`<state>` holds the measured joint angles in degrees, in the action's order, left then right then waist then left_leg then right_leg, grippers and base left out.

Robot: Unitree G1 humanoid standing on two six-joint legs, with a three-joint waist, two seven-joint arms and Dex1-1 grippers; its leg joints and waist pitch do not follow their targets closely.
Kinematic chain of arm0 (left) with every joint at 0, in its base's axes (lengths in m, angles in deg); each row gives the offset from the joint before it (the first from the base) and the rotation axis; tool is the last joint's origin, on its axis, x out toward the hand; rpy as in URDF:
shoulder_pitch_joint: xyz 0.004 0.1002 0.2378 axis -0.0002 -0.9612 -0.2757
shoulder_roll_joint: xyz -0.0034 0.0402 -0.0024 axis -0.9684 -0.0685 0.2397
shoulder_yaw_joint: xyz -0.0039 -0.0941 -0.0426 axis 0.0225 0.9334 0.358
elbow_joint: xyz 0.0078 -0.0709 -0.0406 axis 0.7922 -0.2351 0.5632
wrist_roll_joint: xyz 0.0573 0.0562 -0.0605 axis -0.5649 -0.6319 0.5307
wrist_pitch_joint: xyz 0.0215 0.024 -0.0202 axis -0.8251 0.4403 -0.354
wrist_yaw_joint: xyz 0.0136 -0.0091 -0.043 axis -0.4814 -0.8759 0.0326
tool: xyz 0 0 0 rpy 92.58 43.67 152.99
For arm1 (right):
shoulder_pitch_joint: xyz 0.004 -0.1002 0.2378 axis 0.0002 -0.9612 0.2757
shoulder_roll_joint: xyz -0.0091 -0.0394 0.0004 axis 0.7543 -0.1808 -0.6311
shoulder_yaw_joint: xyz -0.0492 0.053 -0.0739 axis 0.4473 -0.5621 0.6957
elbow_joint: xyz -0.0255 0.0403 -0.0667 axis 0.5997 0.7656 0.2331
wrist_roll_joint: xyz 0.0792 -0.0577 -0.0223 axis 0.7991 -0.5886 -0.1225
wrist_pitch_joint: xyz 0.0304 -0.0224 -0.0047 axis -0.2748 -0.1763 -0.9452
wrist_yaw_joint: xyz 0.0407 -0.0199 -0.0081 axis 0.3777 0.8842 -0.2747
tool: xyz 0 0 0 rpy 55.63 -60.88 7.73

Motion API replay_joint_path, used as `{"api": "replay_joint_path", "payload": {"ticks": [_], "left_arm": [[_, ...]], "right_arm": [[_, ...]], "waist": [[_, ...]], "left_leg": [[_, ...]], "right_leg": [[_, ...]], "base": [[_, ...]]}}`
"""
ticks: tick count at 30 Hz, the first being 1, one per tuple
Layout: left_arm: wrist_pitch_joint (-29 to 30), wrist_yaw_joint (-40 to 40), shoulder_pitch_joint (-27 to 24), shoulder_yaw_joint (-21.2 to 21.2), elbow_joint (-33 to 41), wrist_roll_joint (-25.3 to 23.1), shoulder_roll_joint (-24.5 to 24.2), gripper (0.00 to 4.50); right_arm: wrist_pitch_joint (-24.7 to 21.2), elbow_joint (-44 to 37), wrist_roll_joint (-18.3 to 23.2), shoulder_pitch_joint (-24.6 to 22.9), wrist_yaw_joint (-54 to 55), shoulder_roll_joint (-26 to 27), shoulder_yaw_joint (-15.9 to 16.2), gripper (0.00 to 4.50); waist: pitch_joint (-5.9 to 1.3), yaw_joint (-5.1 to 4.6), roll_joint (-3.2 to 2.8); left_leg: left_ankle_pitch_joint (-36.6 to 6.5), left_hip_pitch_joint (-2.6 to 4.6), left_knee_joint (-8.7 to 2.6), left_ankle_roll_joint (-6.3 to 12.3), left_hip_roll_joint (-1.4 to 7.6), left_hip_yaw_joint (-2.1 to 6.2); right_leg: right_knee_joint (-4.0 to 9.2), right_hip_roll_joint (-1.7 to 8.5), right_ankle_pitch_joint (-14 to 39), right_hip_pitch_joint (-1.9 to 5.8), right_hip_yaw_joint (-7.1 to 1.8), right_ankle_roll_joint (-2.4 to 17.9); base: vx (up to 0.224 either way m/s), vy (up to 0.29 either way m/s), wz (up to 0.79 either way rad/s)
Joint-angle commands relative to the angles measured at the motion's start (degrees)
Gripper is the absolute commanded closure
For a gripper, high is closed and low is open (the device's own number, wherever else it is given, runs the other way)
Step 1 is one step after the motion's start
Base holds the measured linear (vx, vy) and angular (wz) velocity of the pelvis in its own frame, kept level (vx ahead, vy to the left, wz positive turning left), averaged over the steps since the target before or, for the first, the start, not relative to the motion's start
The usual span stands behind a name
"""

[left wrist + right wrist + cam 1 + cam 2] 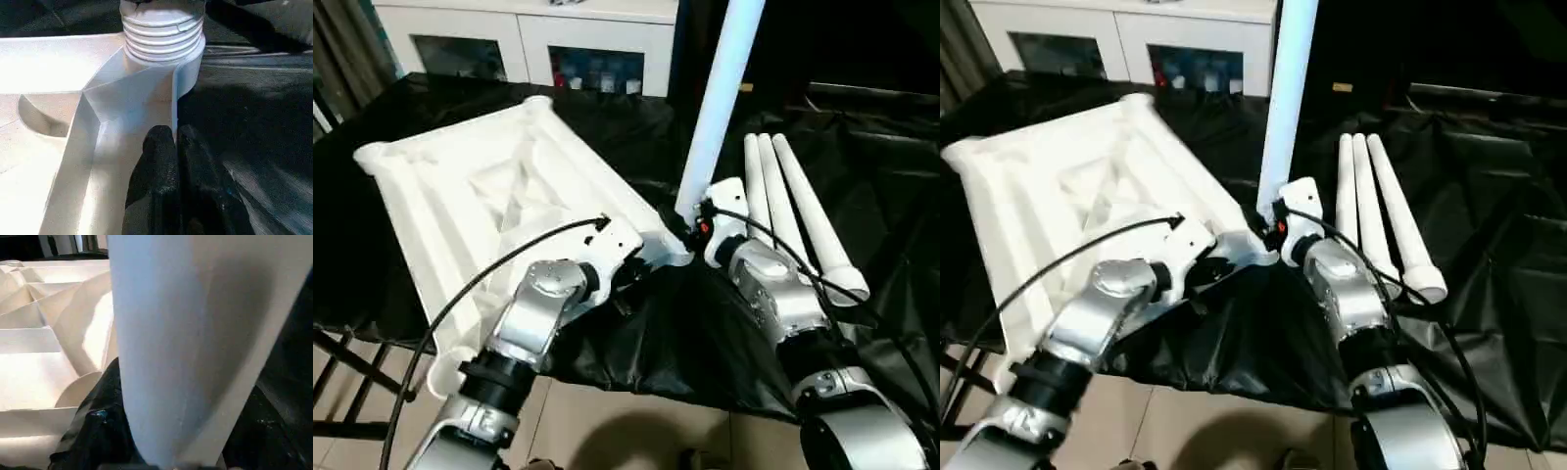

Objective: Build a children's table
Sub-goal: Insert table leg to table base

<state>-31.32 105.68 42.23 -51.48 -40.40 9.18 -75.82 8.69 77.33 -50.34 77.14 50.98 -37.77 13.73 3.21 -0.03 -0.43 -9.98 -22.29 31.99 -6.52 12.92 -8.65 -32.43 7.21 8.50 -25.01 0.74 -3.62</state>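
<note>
The children's table top lies upside down, ribbed underside up, on the black-draped table. One white leg stands upright in the near right corner socket. Its threaded end sits in that socket. My right gripper is shut on the leg's lower part, one black finger showing beside it. My left gripper is shut on the top's rim just short of the socket, its fingers pressed together over the thin wall edge. Three more legs lie side by side to the right.
A white cabinet with glass doors stands behind the draped table. The cloth's front edge drops to a tiled floor close under my forearms. Dark bars of a frame show at the lower left.
</note>
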Motion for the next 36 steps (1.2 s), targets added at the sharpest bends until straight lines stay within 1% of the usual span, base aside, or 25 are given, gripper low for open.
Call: {"api": "replay_joint_path", "payload": {"ticks": [1, 3, 4, 7, 9, 10, 11, 12, 14, 15, 16, 19, 20, 22, 23, 24, 25, 26, 27, 29, 32, 33, 34, 35, 36], "left_arm": [[-0.9, -0.4, 1.0, -1.1, 4.5, 0.5, 0.8, 4.50], [-0.7, 0.3, 0.9, -1.7, 4.5, -0.6, -0.2, 4.50], [-0.6, 0.4, 0.8, -1.8, 4.6, -0.7, -0.3, 4.50], [-0.9, 0.4, 0.8, -2.1, 4.3, -0.8, -1.0, 4.50], [-1.2, 0.8, 0.9, -2.5, 4.2, -0.5, -1.5, 4.50], [-1.2, 1.0, 0.9, -2.7, 4.1, -0.3, -1.7, 4.50], [-1.4, 1.2, 1.0, -2.8, 4.0, -0.2, -1.8, 4.50], [-1.6, 1.4, 1.0, -3.0, 3.9, 0.0, -2.0, 4.50], [-1.9, 1.9, 1.1, -3.0, 3.6, 0.3, -2.1, 4.50], [-1.9, 2.1, 1.0, -2.8, 3.4, 0.6, -1.9, 4.50], [-2.0, 2.2, 1.0, -2.6, 3.2, 0.9, -1.9, 4.50], [-3.4, 3.4, 1.2, -2.8, 2.4, 1.4, -2.5, 4.50], [-4.1, 3.9, 1.4, -2.7, 1.7, 1.8, -2.9, 4.50], [-7.0, 6.6, 1.8, -2.9, 0.7, 2.7, -4.1, 4.50], [-7.6, 7.1, 1.8, -3.0, 0.5, 2.9, -4.3, 4.50], [-8.0, 8.2, 2.0, -2.9, 0.2, 3.4, -4.7, 4.50], [-8.0, 8.7, 2.1, -2.7, -0.1, 3.7, -5.0, 4.50], [-10.1, 10.6, 2.5, -2.9, -0.8, 4.1, -5.8, 4.50], [-10.8, 11.5, 2.6, -3.0, -1.1, 4.3, -6.2, 4.50], [-11.8, 13.4, 2.9, -3.4, -1.4, 4.7, -7.2, 4.50], [-13.9, 18.8, 3.3, -4.5, -2.0, 5.5, -9.6, 4.50], [-14.8, 21.7, 3.6, -4.8, -2.5, 6.3, -10.6, 4.50], [-15.0, 22.7, 3.7, -4.9, -2.7, 6.5, -11.0, 4.50], [-15.7, 24.0, 3.9, -5.0, -3.1, 6.7, -11.5, 4.50], [-16.5, 25.2, 4.2, -5.1, -3.7, 7.0, -11.9, 4.50]], "right_arm": [[-4.0, 7.4, -2.2, -3.2, 0.0, 1.4, 2.0, 2.59], [-3.7, 7.6, -2.5, -3.0, -0.3, 1.5, 2.3, 2.59], [-3.6, 7.7, -2.5, -3.0, -0.3, 1.5, 2.3, 2.59], [-3.3, 8.0, -2.8, -2.8, -0.2, 1.6, 2.2, 2.59], [-3.2, 8.0, -2.8, -2.7, -0.3, 1.7, 2.0, 2.59], [-3.1, 8.0, -2.6, -2.7, -0.7, 1.7, 1.8, 2.59], [-2.8, 7.8, -2.4, -2.7, -0.8, 1.8, 1.6, 2.59], [-2.6, 7.6, -1.9, -2.6, -1.0, 1.8, 1.2, 2.24], [-2.1, 7.3, -1.3, -2.4, -1.3, 1.8, 0.6, 2.24], [-2.1, 6.7, -0.6, -2.3, -1.6, 1.8, 0.0, 2.24], [-1.8, 6.1, -0.3, -2.2, -2.1, 1.7, -0.3, 1.84], [-1.7, 4.6, 0.2, -2.1, -4.1, 1.2, -0.6, 1.83], [-1.8, 3.5, 0.3, -2.2, -5.5, 0.8, -0.5, 1.70], [-2.2, 0.6, 0.5, -3.1, -8.9, -0.6, 0.2, 1.37], [-2.3, 0.1, 0.5, -3.3, -9.5, -0.8, 0.3, 1.33], [-2.7, -1.0, 0.6, -3.7, -10.9, -1.5, 0.7, 1.33], [-3.0, -1.9, 0.7, -4.1, -12.0, -2.0, 1.0, 1.23], [-3.2, -3.2, 0.4, -4.8, -14.0, -3.1, 1.9, 1.09], [-3.3, -4.0, 0.3, -5.2, -15.1, -3.7, 2.5, 0.98], [-3.5, -5.7, 0.4, -6.1, -17.7, -4.9, 3.5, 0.92], [-3.3, -9.1, 0.1, -8.2, -22.7, -7.8, 5.6, 0.92], [-3.6, -10.6, 0.2, -9.0, -24.6, -8.8, 5.8, 0.92], [-3.8, -11.2, 0.5, -9.3, -25.5, -9.1, 5.9, 0.92], [-4.1, -12.2, 0.7, -9.7, -26.9, -9.8, 6.2, 0.92], [-4.7, -13.2, 0.8, -10.1, -28.0, -10.3, 6.5, 0.92]], "waist": [[-2.67, 0.29, 0.33], [-2.76, 0.40, 0.27], [-2.75, 0.37, 0.12], [-2.77, 0.28, 0.04], [-2.80, 0.27, -0.15], [-2.75, 0.20, -0.03], [-2.76, 0.24, -0.11], [-2.77, 0.23, -0.11], [-2.76, 0.22, -0.27], [-2.79, 0.21, -0.23], [-2.93, 0.22, -0.30], [-3.10, 0.36, -0.35], [-3.23, 0.51, -0.38], [-3.30, 0.67, -0.29], [-3.34, 0.86, -0.40], [-3.42, 0.88, -0.55], [-3.51, 1.06, -0.51], [-3.52, 1.18, -0.65], [-3.53, 1.39, -0.49], [-3.53, 1.64, -0.64], [-3.45, 2.05, -0.75], [-3.44, 2.20, -1.16], [-3.44, 2.25, -0.95], [-3.44, 2.29, -0.90], [-3.32, 2.34, -1.10]], "left_leg": [[-22.8, -0.28, -4.37, 0.74, -1.55, -1.84], [-21.6, -0.34, -4.37, 0.77, -1.52, -1.84], [-21.0, -0.38, -4.41, 0.76, -1.49, -1.83], [-21.2, -0.22, -4.33, 0.45, -1.52, -1.93], [-21.4, -0.15, -4.35, 0.38, -1.54, -1.90], [-21.8, -0.14, -4.35, 0.41, -1.55, -1.93], [-22.0, -0.07, -4.36, 0.40, -1.54, -1.93], [-22.2, 0.01, -4.34, 0.40, -1.50, -1.95], [-22.4, -0.02, -4.38, 0.38, -1.51, -1.89], [-22.4, 0.02, -4.36, 0.40, -1.50, -1.92], [-21.7, 0.08, -4.27, 0.49, -1.47, -1.97], [-19.8, 0.13, -4.11, 0.87, -1.46, -2.06], [-18.4, 0.23, -3.93, 1.30, -1.47, -2.17], [-14.9, 0.04, -3.67, 2.35, -1.59, -2.30], [-13.4, 0.05, -3.55, 2.94, -1.68, -2.30], [-12.7, 0.17, -3.42, 3.13, -1.65, -2.37], [-11.3, 0.29, -3.25, 3.53, -1.65, -2.43], [-10.5, 0.25, -3.24, 3.60, -1.69, -2.41], [-9.9, 0.32, -3.11, 4.13, -1.73, -2.47], [-9.3, 0.45, -3.01, 4.75, -1.65, -2.51], [-9.7, 0.66, -2.94, 4.90, -1.54, -2.62], [-9.6, 0.73, -2.92, 4.96, -1.60, -2.61], [-9.5, 0.74, -2.88, 5.08, -1.64, -2.66], [-9.5, 0.77, -2.87, 5.18, -1.60, -2.66], [-9.7, 0.78, -2.92, 5.27, -1.58, -2.65]], "right_leg": [[4.23, -1.82, 22.8, 2.28, 1.05, 9.5], [4.08, -1.76, 21.5, 2.42, 1.01, 9.7], [3.97, -1.77, 20.4, 2.45, 1.00, 10.0], [3.87, -1.85, 18.9, 2.43, 0.96, 10.7], [3.79, -1.83, 18.5, 2.50, 0.96, 10.9], [3.82, -1.86, 18.7, 2.49, 0.98, 10.9], [3.85, -1.85, 18.9, 2.47, 0.97, 11.0], [3.88, -1.81, 19.0, 2.41, 0.94, 11.0], [3.86, -1.82, 18.9, 2.47, 0.95, 11.1], [3.88, -1.83, 18.7, 2.47, 0.94, 11.2], [3.69, -1.87, 17.0, 2.55, 0.89, 11.8], [3.50, -1.85, 14.4, 2.70, 0.88, 12.8], [3.29, -1.95, 11.9, 2.77, 0.84, 13.5], [2.74, -1.98, 7.7, 3.28, 0.87, 14.7], [2.69, -1.99, 6.6, 3.44, 0.95, 15.0], [2.58, -1.98, 5.7, 3.41, 0.90, 15.3], [2.36, -2.04, 3.7, 3.50, 0.92, 16.0], [2.22, -2.02, 2.9, 3.60, 0.93, 16.3], [2.16, -2.08, 2.0, 3.67, 0.98, 16.5], [1.98, -2.10, 1.5, 3.68, 0.98, 16.9], [1.97, -2.01, 1.9, 3.62, 0.87, 17.1], [1.85, -2.00, 1.6, 3.63, 0.85, 17.2], [1.88, -2.08, 1.2, 3.64, 0.87, 17.2], [1.85, -2.07, 0.9, 3.67, 0.85, 17.3], [1.84, -2.11, 0.7, 3.62, 0.86, 17.5]], "base": [[0.000, 0.000, 0.00], [0.000, 0.000, 0.00], [0.000, 0.000, 0.00], [0.000, 0.000, 0.00], [0.000, 0.000, 0.00], [0.000, 0.000, 0.00], [0.000, 0.000, 0.00], [0.000, 0.000, 0.00], [0.000, 0.000, 0.00], [0.000, 0.000, 0.00], [0.000, 0.000, 0.00], [0.000, 0.000, 0.00], [0.000, 0.000, 0.00], [0.000, 0.000, 0.00], [0.000, 0.000, 0.00], [0.000, 0.000, 0.00], [0.000, 0.000, 0.00], [0.000, 0.000, 0.00], [0.000, 0.000, 0.00], [0.000, 0.000, 0.00], [0.000, 0.000, 0.00], [0.000, 0.000, 0.00], [0.000, 0.000, 0.00], [0.000, 0.000, 0.00], [0.000, 0.000, 0.00]]}}
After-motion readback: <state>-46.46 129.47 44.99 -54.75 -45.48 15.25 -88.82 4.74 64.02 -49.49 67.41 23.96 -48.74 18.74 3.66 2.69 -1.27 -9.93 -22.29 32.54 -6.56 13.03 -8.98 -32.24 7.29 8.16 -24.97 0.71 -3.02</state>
